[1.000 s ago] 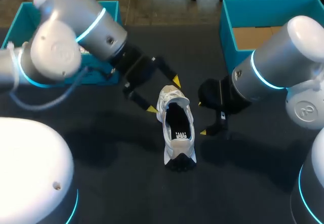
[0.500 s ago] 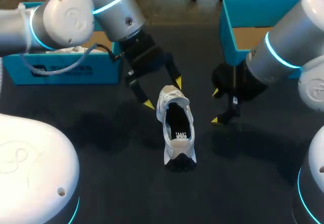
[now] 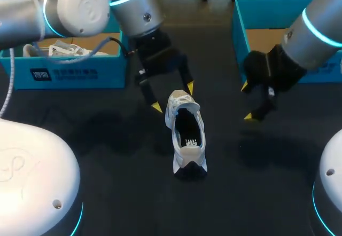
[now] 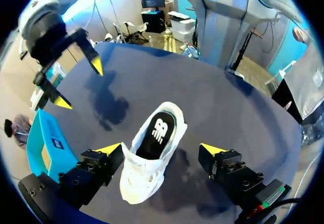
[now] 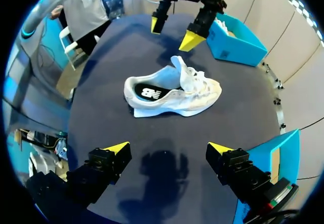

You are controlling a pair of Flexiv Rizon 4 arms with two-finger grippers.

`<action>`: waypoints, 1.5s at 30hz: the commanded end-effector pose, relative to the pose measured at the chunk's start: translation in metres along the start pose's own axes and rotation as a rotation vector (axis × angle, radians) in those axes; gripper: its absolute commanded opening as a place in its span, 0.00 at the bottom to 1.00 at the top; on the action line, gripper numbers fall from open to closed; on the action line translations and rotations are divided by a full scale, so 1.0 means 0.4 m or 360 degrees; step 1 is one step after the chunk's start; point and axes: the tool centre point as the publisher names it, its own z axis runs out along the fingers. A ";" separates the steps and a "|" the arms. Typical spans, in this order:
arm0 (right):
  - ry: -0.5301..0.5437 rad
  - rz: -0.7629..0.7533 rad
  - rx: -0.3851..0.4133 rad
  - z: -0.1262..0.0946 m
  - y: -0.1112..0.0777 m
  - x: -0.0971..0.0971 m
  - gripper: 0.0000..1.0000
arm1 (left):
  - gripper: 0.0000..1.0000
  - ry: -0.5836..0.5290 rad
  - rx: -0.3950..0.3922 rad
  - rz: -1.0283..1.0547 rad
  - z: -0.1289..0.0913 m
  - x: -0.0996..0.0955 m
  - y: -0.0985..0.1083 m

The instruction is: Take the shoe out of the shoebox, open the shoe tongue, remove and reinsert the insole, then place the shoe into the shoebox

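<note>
Left gripper, jaws spread, hovers at the shoe's twelve o'clock, over the toe. The shoe stands on its sole mid-table; it is probably light and soft-walled, so pinch the firmer heel collar. Right gripper, jaws spread and empty, hangs at two o'clock.

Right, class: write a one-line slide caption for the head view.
White sneaker on the dark table, tongue up, insole in; left pincer open over its front, right pincer open off to its side.

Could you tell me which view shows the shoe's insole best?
The left wrist view: the black insole inside the white sneaker faces it squarely. The head view shows it smaller and darker; the right wrist view, side-on, only its heel end.
</note>
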 end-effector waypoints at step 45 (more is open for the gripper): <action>0.0029 -0.0268 0.0213 -0.268 -0.092 -0.023 1.00 | 0.00 0.0379 -0.0218 0.0247 0.083 0.007 -0.043</action>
